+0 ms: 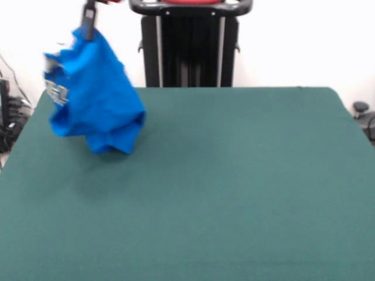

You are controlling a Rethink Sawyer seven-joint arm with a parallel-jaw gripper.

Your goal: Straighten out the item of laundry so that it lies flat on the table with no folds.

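The bright blue T-shirt (94, 93) hangs bunched in the air over the table's far left part, with a bit of white and yellow lettering showing on its left side. My gripper (89, 28) comes down from the top edge and is shut on the shirt's top. The shirt's lower end hangs just above or barely touching the dark green table (234, 187); I cannot tell which. A faint shadow lies on the cloth below it.
The robot's black pedestal (190, 44) stands at the table's far side, right of the shirt. Cables and dark gear lie beyond the left edge (9, 117), and a dark object sits past the right edge (363, 114).
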